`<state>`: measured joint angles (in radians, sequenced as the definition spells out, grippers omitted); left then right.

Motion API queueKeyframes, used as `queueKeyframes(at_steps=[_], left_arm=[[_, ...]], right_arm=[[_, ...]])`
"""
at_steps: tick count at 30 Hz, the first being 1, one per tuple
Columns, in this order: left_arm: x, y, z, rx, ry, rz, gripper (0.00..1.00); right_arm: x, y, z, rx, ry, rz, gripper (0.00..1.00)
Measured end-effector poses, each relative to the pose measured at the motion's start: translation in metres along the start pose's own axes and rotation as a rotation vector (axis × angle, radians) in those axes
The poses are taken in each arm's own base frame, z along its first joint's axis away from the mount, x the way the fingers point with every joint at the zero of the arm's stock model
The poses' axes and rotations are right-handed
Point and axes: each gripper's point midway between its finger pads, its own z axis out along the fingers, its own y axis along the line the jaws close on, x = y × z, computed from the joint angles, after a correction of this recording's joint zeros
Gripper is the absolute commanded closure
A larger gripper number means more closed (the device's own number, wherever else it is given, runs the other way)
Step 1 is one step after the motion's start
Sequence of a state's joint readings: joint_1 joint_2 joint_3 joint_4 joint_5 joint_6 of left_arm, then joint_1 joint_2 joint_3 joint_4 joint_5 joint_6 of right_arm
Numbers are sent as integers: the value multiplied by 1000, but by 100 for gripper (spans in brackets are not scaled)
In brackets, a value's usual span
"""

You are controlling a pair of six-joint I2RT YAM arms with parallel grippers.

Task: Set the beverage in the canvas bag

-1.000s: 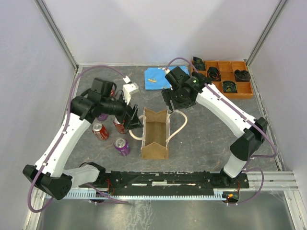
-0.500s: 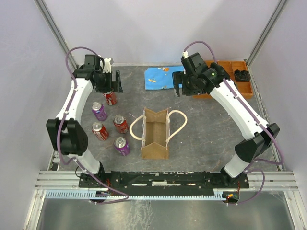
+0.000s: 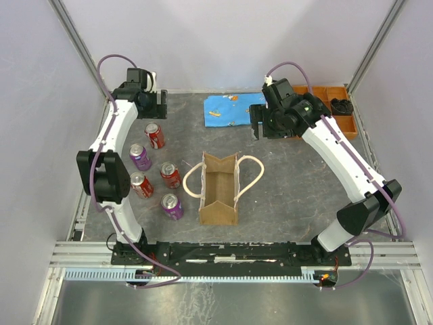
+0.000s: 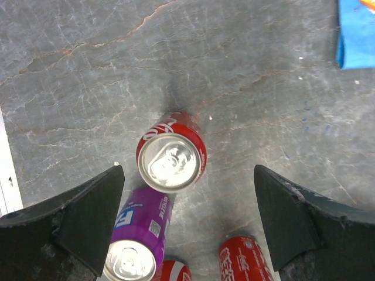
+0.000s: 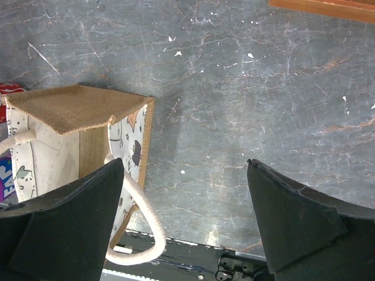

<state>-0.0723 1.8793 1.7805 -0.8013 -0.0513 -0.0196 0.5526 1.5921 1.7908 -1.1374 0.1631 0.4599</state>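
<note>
The left gripper (image 4: 187, 168), fingers wide apart and holding nothing, hangs above a red cola can (image 4: 171, 153), one of five upright cans left of the canvas bag (image 3: 218, 214). The bag stands open mid-table, apparently empty. The right gripper (image 5: 184, 163), fingers also spread, hovers off to the bag's far right. No can is grasped yet, so the pick and the placing both remain.

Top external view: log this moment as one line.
left fingers: open, above red can | right fingers: open, empty | canvas bag: upright, no can inside
</note>
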Motion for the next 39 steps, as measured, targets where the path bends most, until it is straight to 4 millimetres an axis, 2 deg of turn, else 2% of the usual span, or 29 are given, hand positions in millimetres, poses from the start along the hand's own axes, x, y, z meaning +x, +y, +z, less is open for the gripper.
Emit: queueKeyframes(at_steps=[6, 10, 16, 22, 35, 39], left_arm=[[10, 5, 42, -52, 71, 10, 2], [9, 7, 54, -67, 91, 13, 3], [17, 8, 54, -72, 127, 18, 6], [40, 7, 55, -70, 200, 25, 12], [51, 6, 53, -65, 246, 28, 19], [58, 6, 53, -60, 269, 30, 26]], right_arm=[[-1, -5, 1, 9, 1, 17, 6], [0, -7, 2, 14, 5, 20, 6], [7, -13, 6, 29, 26, 27, 6], [10, -17, 8, 38, 35, 39, 6], [9, -19, 8, 39, 37, 53, 6], [10, -19, 9, 41, 39, 59, 7]])
